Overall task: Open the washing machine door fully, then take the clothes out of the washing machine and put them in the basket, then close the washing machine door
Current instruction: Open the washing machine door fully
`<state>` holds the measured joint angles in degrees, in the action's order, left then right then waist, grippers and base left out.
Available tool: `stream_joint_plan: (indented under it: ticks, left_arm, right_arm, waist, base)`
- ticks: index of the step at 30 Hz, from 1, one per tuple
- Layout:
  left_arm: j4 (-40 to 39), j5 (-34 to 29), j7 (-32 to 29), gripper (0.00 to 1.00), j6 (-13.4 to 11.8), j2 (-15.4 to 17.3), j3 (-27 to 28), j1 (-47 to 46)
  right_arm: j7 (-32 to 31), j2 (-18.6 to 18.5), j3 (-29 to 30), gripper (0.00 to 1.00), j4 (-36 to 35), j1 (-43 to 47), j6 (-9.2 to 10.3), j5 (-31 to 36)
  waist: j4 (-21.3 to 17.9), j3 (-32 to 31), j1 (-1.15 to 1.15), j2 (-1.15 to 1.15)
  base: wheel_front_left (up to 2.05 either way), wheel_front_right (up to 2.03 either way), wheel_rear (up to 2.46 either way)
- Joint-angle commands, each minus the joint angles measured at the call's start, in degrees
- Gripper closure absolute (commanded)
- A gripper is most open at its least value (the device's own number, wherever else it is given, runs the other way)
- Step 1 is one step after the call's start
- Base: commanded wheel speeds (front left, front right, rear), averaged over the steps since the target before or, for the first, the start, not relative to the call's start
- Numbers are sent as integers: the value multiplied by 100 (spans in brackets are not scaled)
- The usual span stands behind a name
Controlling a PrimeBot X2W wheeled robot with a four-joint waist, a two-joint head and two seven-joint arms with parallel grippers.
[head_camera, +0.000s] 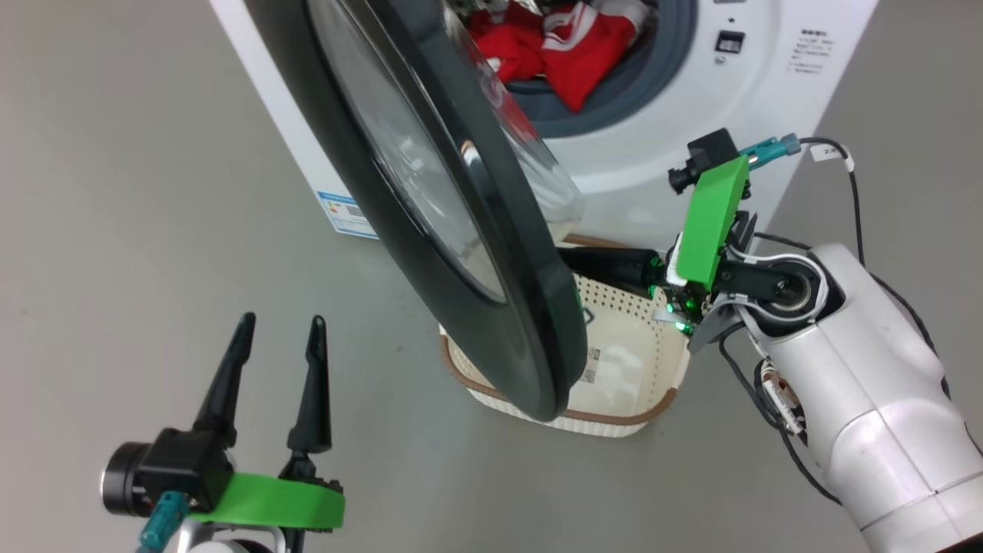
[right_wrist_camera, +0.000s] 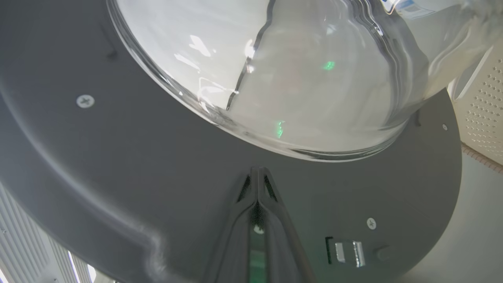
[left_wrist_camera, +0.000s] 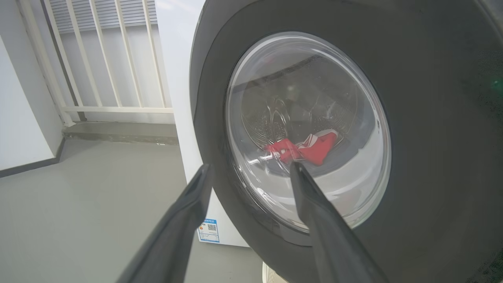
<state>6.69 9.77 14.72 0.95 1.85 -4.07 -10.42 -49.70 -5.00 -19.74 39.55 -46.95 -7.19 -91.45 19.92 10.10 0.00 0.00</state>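
The washing machine door (head_camera: 418,184), glossy black rim, bulging clear glass; left pincer (head_camera: 281,319) apart, right pincer (right_wrist_camera: 257,173) together.

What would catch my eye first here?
The big black-rimmed washing machine door, swung partly open across the head view's middle, with red clothes in the washing machine behind it. A cream basket sits on the floor beneath, and the shut right gripper rests against the door's inner face.

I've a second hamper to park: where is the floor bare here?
Bare grey floor lies left of the big white washing machine and round black-rimmed glass door. Crowded: the cream perforated plastic basket sits under that door, the pale right arm stretched over it.
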Motion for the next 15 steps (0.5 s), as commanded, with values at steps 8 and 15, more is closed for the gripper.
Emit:
stream_joint_plan:
  ticks: [8, 15]
  left_arm:
    - [151, 28, 28, 0, 31, 103, 34, 201]
    - [386, -12, 28, 0, 110, 103, -16, 259]
  right_arm:
    - [249, 210, -358, 100, -263, 339, -30, -234]
    - [731, 211, -916, 100, -380, 527, -30, -630]
  waist:
    - [661, -568, 0, 0]
    - [1000, -805, 0, 0]
  base:
    - [0, 0, 0]
    - [0, 0, 0]
